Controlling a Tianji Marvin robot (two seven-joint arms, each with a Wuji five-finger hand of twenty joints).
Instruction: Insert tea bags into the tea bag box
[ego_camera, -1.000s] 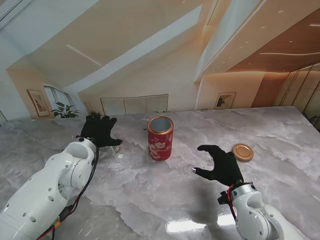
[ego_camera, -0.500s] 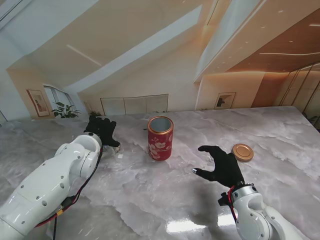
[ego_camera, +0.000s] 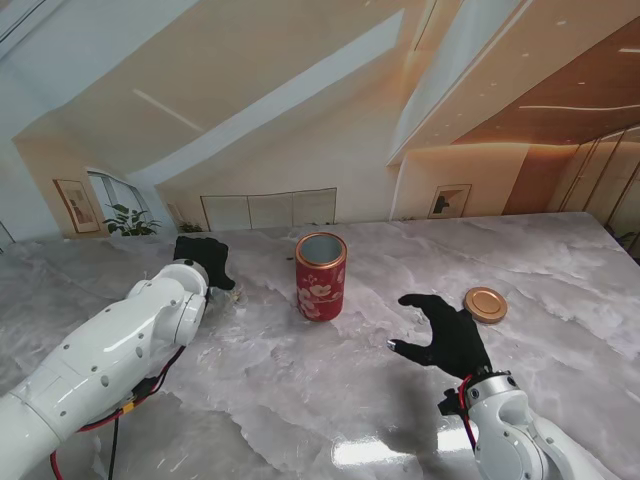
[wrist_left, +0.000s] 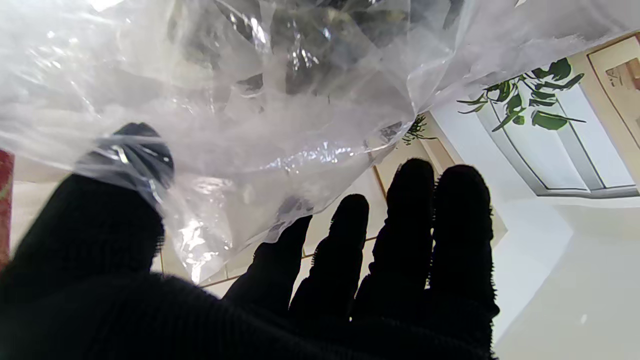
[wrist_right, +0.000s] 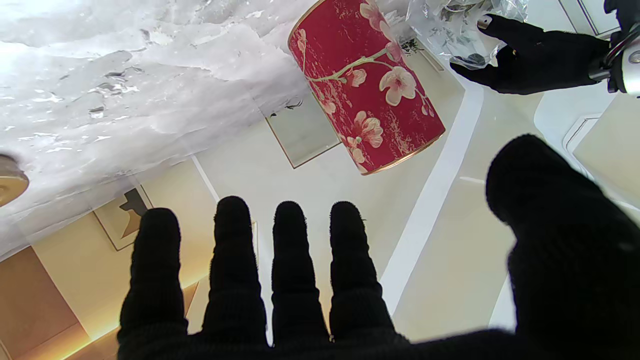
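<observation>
Marble tabletop (ego_camera: 330, 400), glossy and reflective, carries a red floral tin (ego_camera: 320, 275) at centre frame, upright, mouth open and facing up; long axis vertical. Its gold lid (ego_camera: 486, 304) lies flat at right of centre, apart from the tin.

Left hand (ego_camera: 205, 258), upper left of the stand view, is at a clear plastic bag (wrist_left: 250, 100) with dark contents. In the wrist view the thumb presses the film while the four fingers (wrist_left: 410, 225) are extended and apart; a closed grip is not confirmed. Bag is crumpled; its axis and opening direction cannot be determined.

Right hand (ego_camera: 447, 333), lower right, hovers spread, holding nothing, well short of the tin.

Judgement: step in hand is securing the bag. Fingers should close against the thumb on the bag's bulk, not on loose film, which is likely to slip. Carry it over the tin mouth and lower it narrow end first. Right hand could steady the tin.
</observation>
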